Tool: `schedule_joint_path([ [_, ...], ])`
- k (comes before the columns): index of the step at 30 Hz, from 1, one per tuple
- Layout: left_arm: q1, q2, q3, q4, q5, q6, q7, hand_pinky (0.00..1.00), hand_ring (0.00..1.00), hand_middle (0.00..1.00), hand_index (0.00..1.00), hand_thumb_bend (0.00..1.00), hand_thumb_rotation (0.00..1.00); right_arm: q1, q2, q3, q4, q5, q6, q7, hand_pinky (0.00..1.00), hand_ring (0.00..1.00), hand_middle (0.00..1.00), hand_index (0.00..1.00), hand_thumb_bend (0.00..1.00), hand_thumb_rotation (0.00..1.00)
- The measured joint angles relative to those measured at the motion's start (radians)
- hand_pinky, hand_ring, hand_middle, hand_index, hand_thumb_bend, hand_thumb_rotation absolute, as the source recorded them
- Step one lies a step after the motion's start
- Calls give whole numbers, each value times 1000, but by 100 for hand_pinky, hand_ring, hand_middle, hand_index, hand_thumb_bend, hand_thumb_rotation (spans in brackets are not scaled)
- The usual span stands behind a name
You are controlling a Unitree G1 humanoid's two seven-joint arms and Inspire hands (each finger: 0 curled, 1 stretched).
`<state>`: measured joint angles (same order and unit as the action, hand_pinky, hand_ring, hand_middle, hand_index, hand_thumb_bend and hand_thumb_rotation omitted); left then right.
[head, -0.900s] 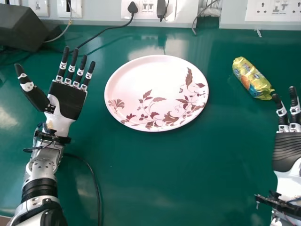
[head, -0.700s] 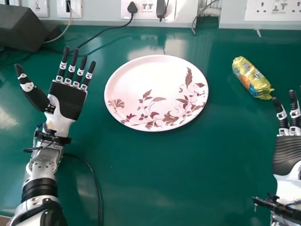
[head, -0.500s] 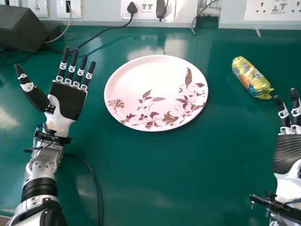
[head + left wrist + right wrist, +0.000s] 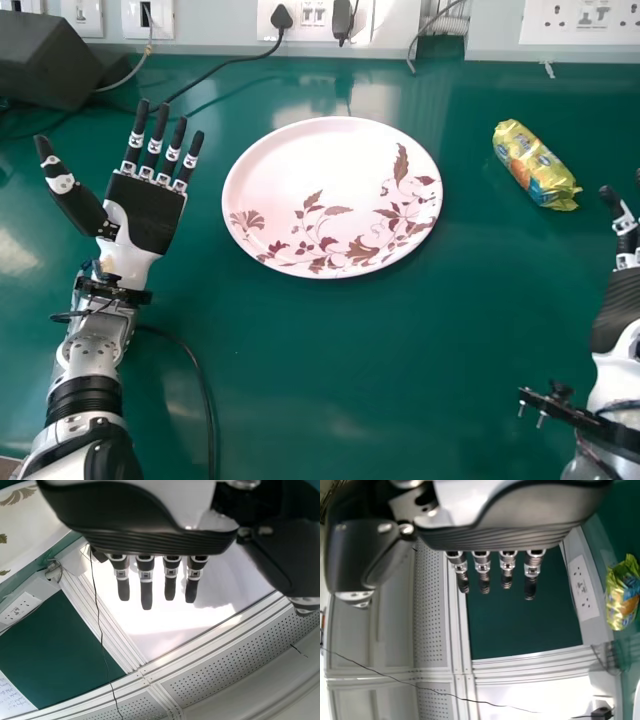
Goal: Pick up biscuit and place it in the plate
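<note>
One plate [image 4: 310,170], one biscuit packet [image 4: 535,165], one dark box [image 4: 40,60], two hands [image 4: 145,215] with fingers [image 4: 624,218]

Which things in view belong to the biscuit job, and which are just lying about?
For the job:
yellow biscuit packet
flowered plate
right hand, probably, being nearer the packet

Just about:
dark box
black wall plug

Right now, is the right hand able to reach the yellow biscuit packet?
Probably yes: the black-and-white right hand is open just nearer than the yellow plastic biscuit packet, with only bare green table between them.
</note>
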<state>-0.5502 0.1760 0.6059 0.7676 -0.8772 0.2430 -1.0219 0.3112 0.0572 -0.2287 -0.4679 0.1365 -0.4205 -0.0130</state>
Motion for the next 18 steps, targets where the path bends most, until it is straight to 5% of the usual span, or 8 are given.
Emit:
schedule_joint_path([
  [13, 0, -1, 0, 0, -1, 0, -1, 95, 94, 97, 97, 100, 73, -36, -51, -10, -100, -151, 140, -50, 89, 93, 100, 100, 88, 72],
  [18, -2, -1, 0, 0, 0, 0, 2, 83, 90, 95, 96, 100, 77, -67, -73, -21, -135, -257, 203, -69, 91, 94, 100, 100, 87, 73],
])
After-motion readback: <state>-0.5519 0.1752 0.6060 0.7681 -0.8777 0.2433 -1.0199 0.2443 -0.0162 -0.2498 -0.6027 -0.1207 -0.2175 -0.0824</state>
